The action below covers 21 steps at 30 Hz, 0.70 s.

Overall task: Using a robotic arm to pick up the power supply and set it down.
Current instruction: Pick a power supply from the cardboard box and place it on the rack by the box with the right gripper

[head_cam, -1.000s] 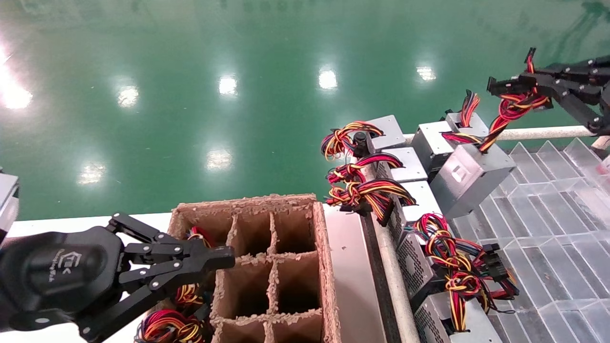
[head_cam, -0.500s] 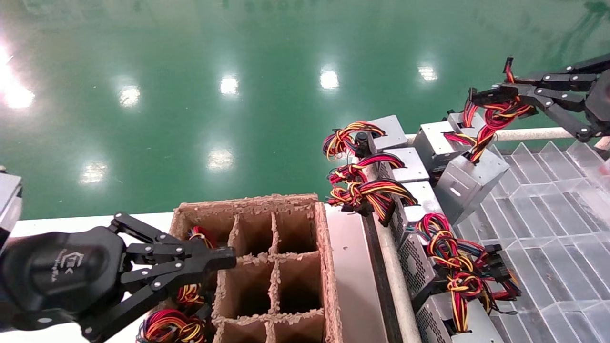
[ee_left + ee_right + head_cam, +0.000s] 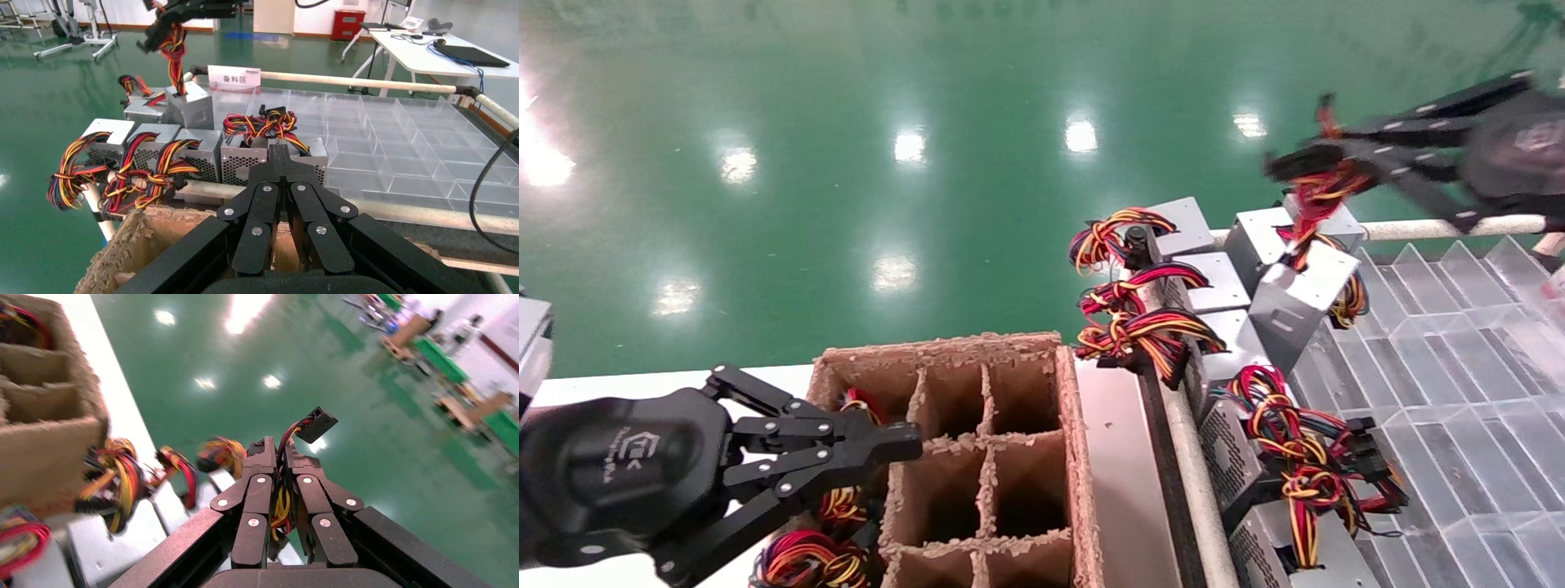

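Power supply, a silver-grey box, hangs tilted by its wire bundle above the row of similar units at the edge of the clear plastic tray. Right gripper pinches those red, yellow and black wires between its closed fingers. Left gripper, fingers pressed together, is parked over the left side of the cardboard divider box, which holds wired units in its cells.
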Available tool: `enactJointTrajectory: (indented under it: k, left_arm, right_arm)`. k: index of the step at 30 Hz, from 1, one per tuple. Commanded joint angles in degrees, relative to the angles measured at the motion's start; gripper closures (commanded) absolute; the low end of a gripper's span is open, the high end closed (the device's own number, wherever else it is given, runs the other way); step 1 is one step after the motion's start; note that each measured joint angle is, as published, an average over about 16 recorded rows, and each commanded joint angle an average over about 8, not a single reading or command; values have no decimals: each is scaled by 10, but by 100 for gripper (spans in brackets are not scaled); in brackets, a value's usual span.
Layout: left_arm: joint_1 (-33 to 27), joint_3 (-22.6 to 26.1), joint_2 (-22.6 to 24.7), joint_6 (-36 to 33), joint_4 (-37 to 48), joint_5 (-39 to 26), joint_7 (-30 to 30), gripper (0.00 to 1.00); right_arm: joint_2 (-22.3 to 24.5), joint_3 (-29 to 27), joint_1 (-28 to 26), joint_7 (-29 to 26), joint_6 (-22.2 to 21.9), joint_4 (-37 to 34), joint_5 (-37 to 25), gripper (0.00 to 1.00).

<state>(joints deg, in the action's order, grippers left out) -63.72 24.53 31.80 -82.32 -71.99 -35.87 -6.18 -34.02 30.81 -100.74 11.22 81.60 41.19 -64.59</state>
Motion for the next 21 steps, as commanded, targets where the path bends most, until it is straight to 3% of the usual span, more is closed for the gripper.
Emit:
enactJointTrajectory:
  k: [1, 8, 21]
  left_arm:
    - [0, 0, 0, 0, 0, 0, 0, 100]
    - [0, 0, 0, 0, 0, 0, 0, 100]
    - [0, 0, 0, 0, 0, 0, 0, 100]
  right_arm:
    - [-17, 2, -5, 8, 12, -18, 3, 100]
    - [-48, 17, -33, 34, 28, -65, -19, 100]
    - [-2, 18, -66, 42, 24, -88, -46, 100]
